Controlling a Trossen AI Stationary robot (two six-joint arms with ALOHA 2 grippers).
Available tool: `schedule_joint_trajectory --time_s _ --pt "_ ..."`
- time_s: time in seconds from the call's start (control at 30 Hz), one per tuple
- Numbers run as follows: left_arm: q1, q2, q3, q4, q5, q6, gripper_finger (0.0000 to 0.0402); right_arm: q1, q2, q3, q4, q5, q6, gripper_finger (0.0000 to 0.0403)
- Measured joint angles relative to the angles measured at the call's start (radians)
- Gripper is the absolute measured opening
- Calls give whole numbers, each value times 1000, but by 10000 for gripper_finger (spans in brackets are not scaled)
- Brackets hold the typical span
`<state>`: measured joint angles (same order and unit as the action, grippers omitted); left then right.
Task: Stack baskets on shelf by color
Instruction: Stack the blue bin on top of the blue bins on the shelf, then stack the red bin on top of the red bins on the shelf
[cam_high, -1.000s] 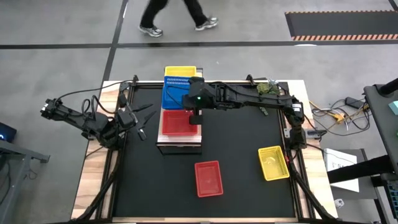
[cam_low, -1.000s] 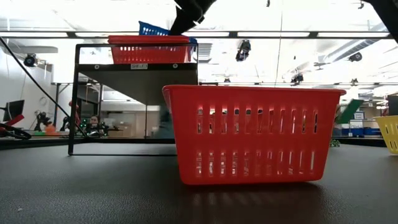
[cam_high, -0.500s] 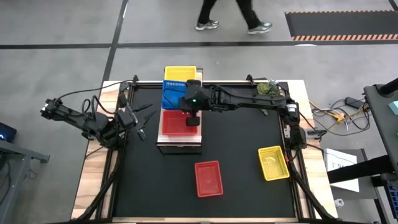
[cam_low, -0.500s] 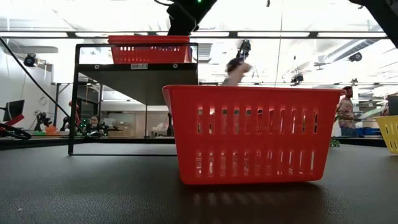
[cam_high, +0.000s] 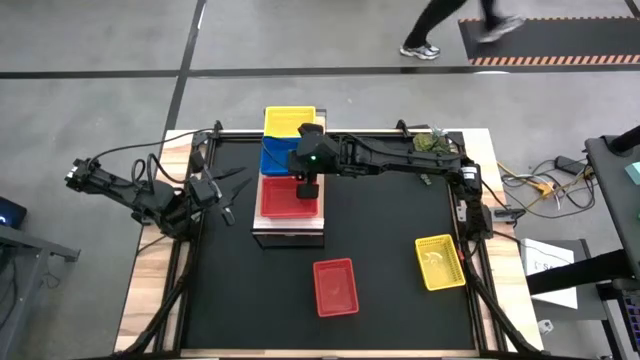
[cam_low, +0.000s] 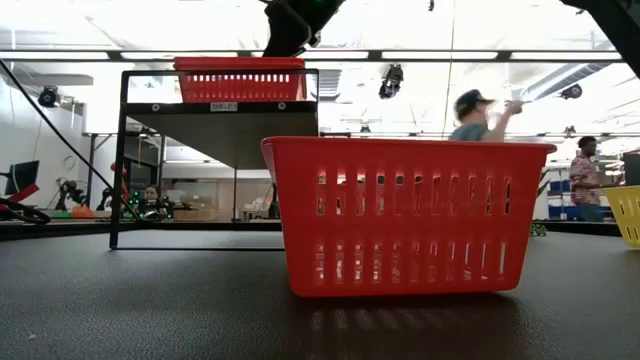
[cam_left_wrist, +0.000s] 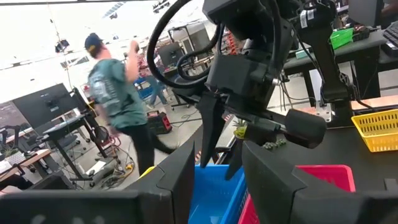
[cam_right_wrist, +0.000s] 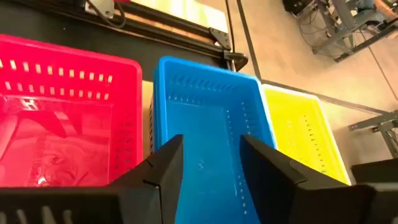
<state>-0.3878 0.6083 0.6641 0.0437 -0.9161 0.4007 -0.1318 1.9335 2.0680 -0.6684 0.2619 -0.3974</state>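
A: Status of the right gripper (cam_high: 306, 178)?

B: It hangs over the shelf (cam_high: 290, 232), above the blue basket (cam_high: 276, 160). In its wrist view the fingers stand apart with only the blue basket's floor showing between them. Nothing is held. I read this as the release step: the blue basket rests on the shelf and the jaws are clear of it.

A: Shelf layout?

B: Three stations in a row. Yellow basket (cam_high: 288, 120) at the far end, blue in the middle, red basket (cam_high: 285, 198) at the near end. A narrow gap separates the red from the blue. How many baskets sit in each stack I cannot tell from above.

A: Left gripper (cam_high: 222, 196)?

B: It waits at the table's left edge, beside the shelf, fingers open and empty.

A: Remaining stock?

B: Two baskets on the tabletop (cam_high: 390, 250): a loose red basket (cam_high: 335, 286) near the front centre and a loose yellow basket (cam_high: 440, 262) toward the right side, well apart from each other and from the shelf.

A: Next move?

B: My judgement: raise the right gripper straight up off the blue stack so the fingers do not catch a wall, then go to one loose basket. Grip it by a rim, carry it level, and nest it squarely in the matching colour. A tilted placement could jam on the rim below or push the neighbouring stack.
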Motion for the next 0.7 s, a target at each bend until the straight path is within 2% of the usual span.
schedule_joint_trajectory --time_s 0.17,0.4,0.7 --pt "0 0 0 0 0 0 118 0 -1 14 -1 -34 -4 125" --pt "0 0 0 0 0 0 118 3 -7 15 -6 -53 18 20" --pt "0 0 0 0 0 0 118 45 -58 17 -112 -58 93 10"
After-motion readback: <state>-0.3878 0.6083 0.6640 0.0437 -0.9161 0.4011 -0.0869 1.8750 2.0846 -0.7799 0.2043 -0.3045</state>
